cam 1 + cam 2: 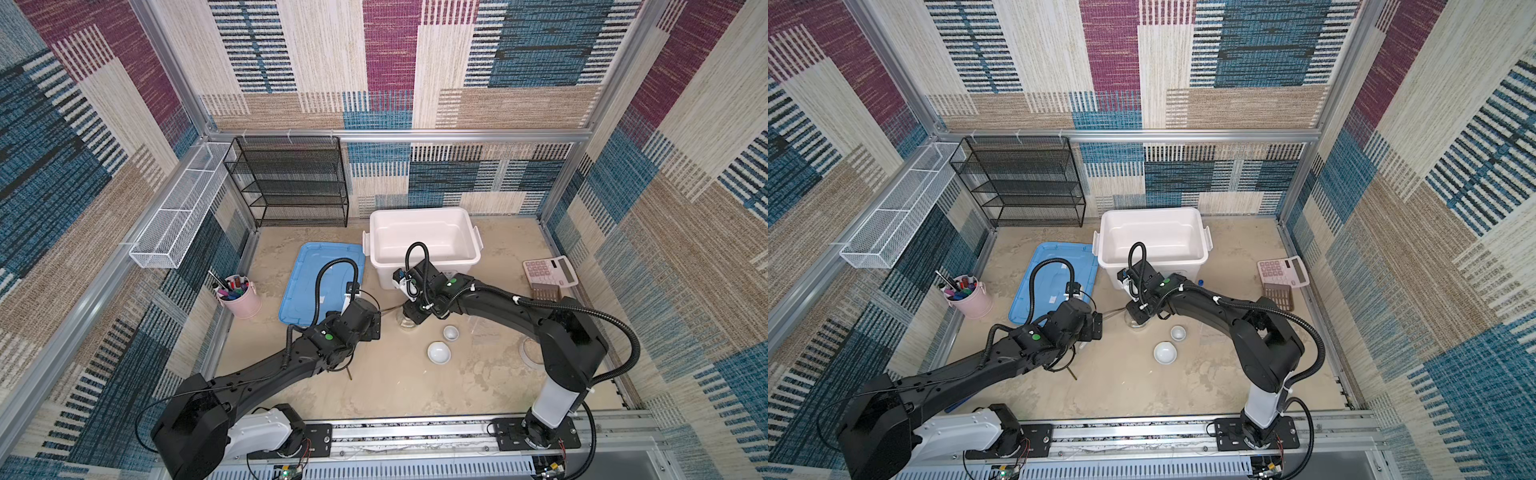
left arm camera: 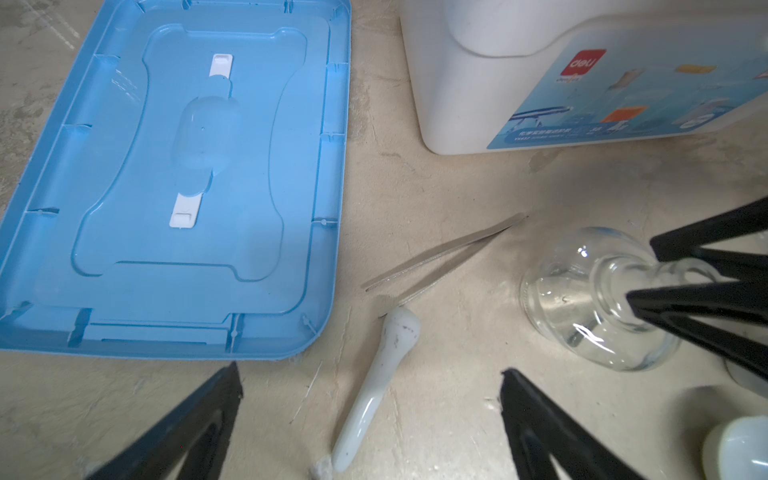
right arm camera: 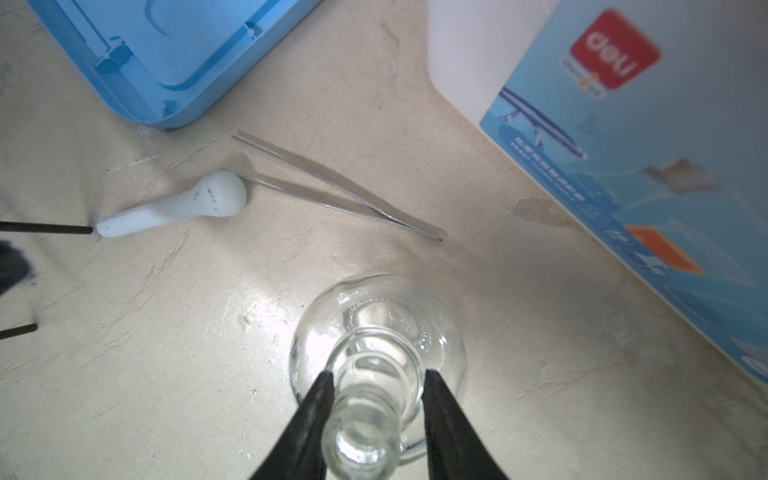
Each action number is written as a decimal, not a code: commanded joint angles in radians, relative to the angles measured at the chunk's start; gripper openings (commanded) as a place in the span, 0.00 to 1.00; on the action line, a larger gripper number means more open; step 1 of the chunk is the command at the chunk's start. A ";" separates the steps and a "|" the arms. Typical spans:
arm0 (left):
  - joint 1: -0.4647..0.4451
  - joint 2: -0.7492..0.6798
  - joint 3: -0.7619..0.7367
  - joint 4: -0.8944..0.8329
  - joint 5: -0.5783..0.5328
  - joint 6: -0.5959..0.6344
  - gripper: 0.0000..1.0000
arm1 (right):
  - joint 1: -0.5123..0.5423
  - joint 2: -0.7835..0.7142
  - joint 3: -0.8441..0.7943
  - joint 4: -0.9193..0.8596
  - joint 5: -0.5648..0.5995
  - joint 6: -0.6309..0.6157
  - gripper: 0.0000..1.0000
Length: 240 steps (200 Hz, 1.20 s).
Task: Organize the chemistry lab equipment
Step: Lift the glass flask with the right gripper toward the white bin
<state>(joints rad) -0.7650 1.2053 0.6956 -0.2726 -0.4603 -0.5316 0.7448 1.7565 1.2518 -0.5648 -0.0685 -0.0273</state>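
The white bin (image 1: 415, 232) stands at the back, the blue lid (image 1: 316, 266) flat beside it. Before the bin the small glass flask (image 3: 374, 307) stands upright on the table, the right gripper (image 3: 378, 374) closing on its neck. 2 small white dishes (image 1: 439, 353) sit near it. The left gripper (image 2: 370, 369), spread wide and empty, hovers over the white pestle (image 2: 386, 353), just beside the thin tweezers (image 2: 449, 253).
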 commanded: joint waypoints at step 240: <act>0.001 0.041 0.013 0.031 0.018 -0.005 0.99 | 0.002 -0.135 0.272 -0.089 0.005 -0.026 0.20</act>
<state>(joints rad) -0.7654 1.2423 0.7033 -0.2642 -0.4393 -0.5343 0.7502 1.6428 1.4799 -0.6624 -0.0788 -0.0322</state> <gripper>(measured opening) 0.995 0.267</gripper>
